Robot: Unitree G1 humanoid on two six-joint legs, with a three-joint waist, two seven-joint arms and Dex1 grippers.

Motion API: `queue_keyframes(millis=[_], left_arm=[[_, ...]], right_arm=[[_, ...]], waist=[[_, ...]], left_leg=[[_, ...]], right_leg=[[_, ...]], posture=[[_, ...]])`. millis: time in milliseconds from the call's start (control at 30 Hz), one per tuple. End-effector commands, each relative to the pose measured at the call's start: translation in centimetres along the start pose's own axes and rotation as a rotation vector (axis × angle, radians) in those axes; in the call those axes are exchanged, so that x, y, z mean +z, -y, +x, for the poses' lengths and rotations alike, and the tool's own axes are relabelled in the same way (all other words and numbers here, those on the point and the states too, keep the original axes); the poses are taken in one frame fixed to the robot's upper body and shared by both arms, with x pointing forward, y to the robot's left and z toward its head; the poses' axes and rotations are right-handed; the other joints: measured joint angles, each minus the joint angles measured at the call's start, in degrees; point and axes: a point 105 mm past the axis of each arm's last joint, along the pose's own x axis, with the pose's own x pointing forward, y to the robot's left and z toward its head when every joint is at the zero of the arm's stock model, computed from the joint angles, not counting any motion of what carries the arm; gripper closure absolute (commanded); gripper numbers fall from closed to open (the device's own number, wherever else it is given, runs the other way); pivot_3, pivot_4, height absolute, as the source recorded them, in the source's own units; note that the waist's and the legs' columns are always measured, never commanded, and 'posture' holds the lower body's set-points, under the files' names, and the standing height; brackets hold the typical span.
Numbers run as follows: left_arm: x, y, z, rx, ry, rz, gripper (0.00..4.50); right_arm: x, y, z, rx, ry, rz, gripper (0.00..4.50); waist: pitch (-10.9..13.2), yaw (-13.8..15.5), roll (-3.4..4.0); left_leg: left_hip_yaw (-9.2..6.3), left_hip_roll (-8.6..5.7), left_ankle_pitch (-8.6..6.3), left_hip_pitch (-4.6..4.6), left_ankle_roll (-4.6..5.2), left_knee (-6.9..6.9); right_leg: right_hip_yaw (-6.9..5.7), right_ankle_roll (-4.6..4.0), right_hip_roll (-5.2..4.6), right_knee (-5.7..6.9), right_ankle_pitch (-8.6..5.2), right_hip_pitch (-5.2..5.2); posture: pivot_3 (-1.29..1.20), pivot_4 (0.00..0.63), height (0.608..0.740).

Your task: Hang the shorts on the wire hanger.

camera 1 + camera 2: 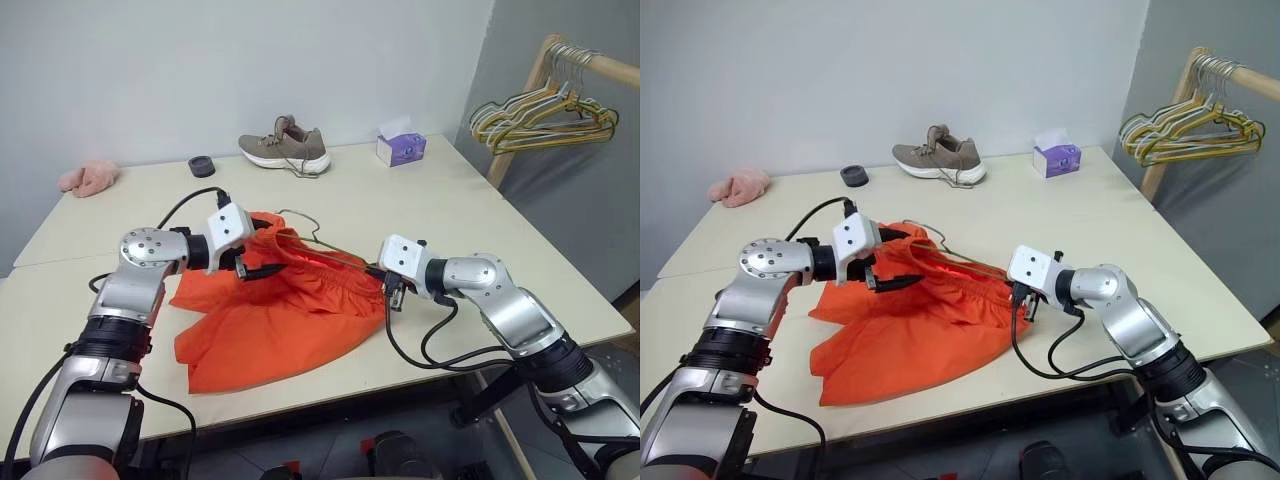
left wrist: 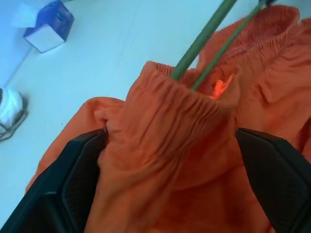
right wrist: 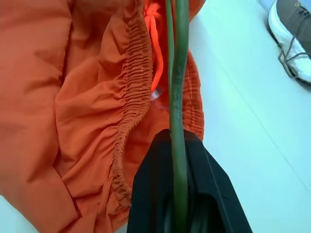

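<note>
Right end effector (image 3: 180, 194) pinches wire hanger (image 3: 179, 87) threaded inside shorts (image 1: 280, 310).

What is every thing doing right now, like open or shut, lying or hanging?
shorts: lying crumpled on the table, wire hanger poked into waistband.
wire hanger: pinched by the right gripper.
left gripper: open, around the waistband.
right gripper: shut on the wire hanger.
shoe: upright, laces loose.
hanger bunch: hanging on rail.

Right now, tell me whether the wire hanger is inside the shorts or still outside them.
Partly inside. The wire hanger runs into the gathered waistband opening of the shorts, its hook end poking out; the right gripper is shut on its wire.
</note>
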Motion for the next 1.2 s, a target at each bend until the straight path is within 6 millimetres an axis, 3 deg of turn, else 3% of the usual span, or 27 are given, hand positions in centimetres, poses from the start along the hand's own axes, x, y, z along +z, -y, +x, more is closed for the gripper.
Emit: queue_keyframes(millis=[33,167,500,600,700,733,833,1000,1133,1200], left_arm=[[1.1,-0.3,0.3,-0.012,0.033,0.040,0.22],[1.2,0.0,0.3,-0.033,0.046,0.012,1.21],[1.3,0.5,-0.1,-0.057,0.060,-0.037,4.29],[1.2,0.8,-0.2,-0.063,0.056,-0.044,4.41],[1.0,1.0,-0.5,-0.066,0.042,-0.054,4.41],[0.9,1.0,-0.6,-0.066,0.038,-0.058,4.41],[0.7,1.0,-1.2,-0.060,0.037,-0.096,4.45],[0.8,1.1,-2.1,-0.063,0.040,-0.151,4.50],[0.8,1.1,-2.6,-0.069,0.038,-0.175,4.50],[0.9,1.1,-2.6,-0.073,0.034,-0.176,4.50]], right_arm=[[2.7,-0.1,-0.2,0.001,0.088,-0.112,4.50],[3.1,-0.1,-0.2,-0.002,0.107,-0.164,4.50],[4.2,-0.1,0.0,0.010,0.159,-0.237,4.50],[4.0,-0.1,0.0,0.024,0.151,-0.253,4.50],[2.4,0.8,-0.7,0.000,0.104,-0.215,4.50],[1.8,1.2,-1.0,-0.014,0.082,-0.195,4.00],[-0.9,1.7,-2.4,-0.039,-0.015,-0.097,3.09],[-3.7,0.4,-4.6,-0.041,-0.115,0.163,1.37],[-3.0,-2.2,-4.3,0.004,-0.068,0.453,0.04],[-2.4,-3.0,-3.5,0.007,-0.044,0.553,0.04]], waist=[[0.00,-0.06,0.00],[-0.01,-0.23,-0.01],[-0.02,-1.24,-0.02],[-0.04,-1.26,-0.06],[-0.04,-1.27,-0.06],[-0.04,-1.27,-0.06],[-0.06,-1.17,-0.09],[-0.08,-1.12,-0.13],[-0.09,-1.53,-0.13],[-0.10,-1.81,-0.15]], left_leg=[[-0.01,0.00,0.00,0.00,0.00,0.00],[-0.02,-0.01,0.00,0.00,0.00,0.01],[-0.06,-0.02,0.00,0.02,0.00,0.04],[-0.08,0.00,0.00,0.03,0.00,0.04],[-0.08,-0.01,0.00,0.05,0.01,0.05],[-0.08,-0.01,0.01,0.05,0.01,0.05],[-0.09,-0.01,0.00,0.05,0.01,0.07],[-0.12,-0.01,0.00,0.05,0.01,0.08],[-0.10,0.00,0.00,0.10,0.01,0.08],[-0.11,0.06,0.00,0.17,0.01,0.08]], right_leg=[[0.00,0.00,0.00,0.00,0.00,0.00],[0.00,0.00,-0.01,0.00,0.00,0.01],[0.00,0.01,-0.02,0.03,0.01,0.05],[-0.02,0.01,-0.01,0.03,0.01,0.06],[-0.01,0.01,-0.01,0.04,0.01,0.08],[-0.01,0.01,-0.02,0.04,0.01,0.09],[-0.02,0.01,-0.02,0.04,0.01,0.12],[-0.05,0.01,-0.04,0.03,0.01,0.16],[-0.01,0.01,-0.03,0.08,0.01,0.16],[0.01,0.01,0.04,0.15,0.01,0.16]], posture=[[-0.30,0.000,0.740],[-0.30,0.000,0.740],[-0.29,0.000,0.740],[-0.29,0.000,0.740],[-0.29,0.000,0.740],[-0.29,0.000,0.740],[-0.29,0.000,0.740],[-0.30,0.000,0.740],[-0.30,0.000,0.740],[-0.30,0.000,0.740]])
